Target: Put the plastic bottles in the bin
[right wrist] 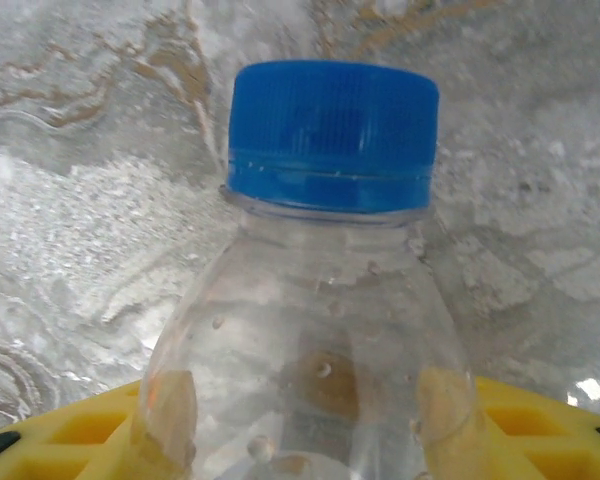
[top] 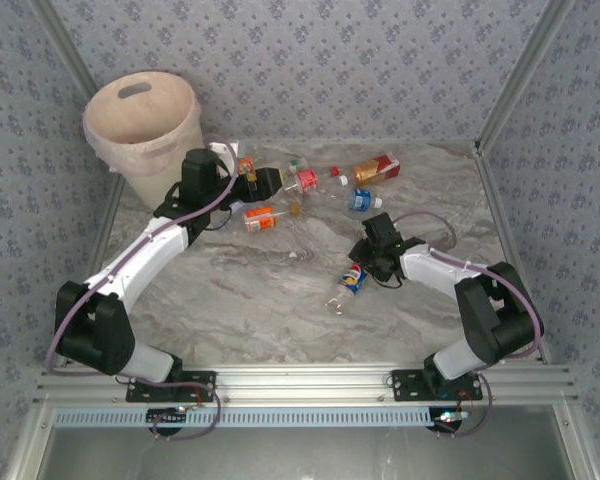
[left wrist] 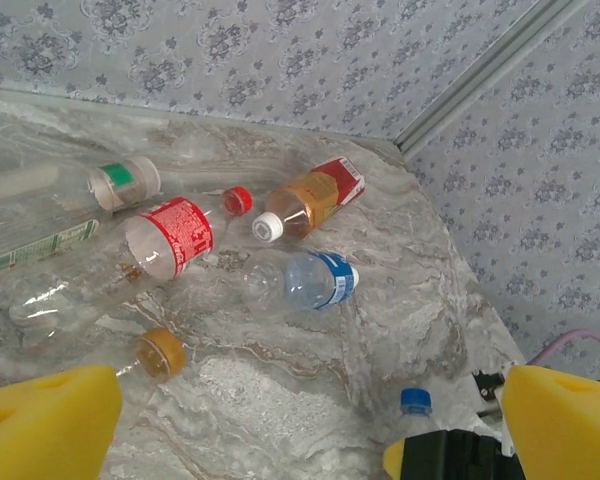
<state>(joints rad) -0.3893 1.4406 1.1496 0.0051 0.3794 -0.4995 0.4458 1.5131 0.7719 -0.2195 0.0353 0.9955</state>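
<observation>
Bright, even, diffuse light from above, faint soft shadows on the marble table [top: 280, 290], small glints on clear bottles [left wrist: 170, 240], close blue-capped bottle [right wrist: 310, 350] slightly soft

Bin [top: 145, 150] far left corner; bottles [top: 375, 168] strewn on table [top: 260, 290], rightward.

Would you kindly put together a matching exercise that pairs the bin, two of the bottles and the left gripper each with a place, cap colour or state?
Things:
1. bin
2. copper bottle
3. red-labelled bottle
4. left gripper

Descriptions:
A. red-capped
B. open
C. standing at the far-left corner
D. white-capped

Pairs: 1-C, 2-D, 3-A, 4-B
</observation>
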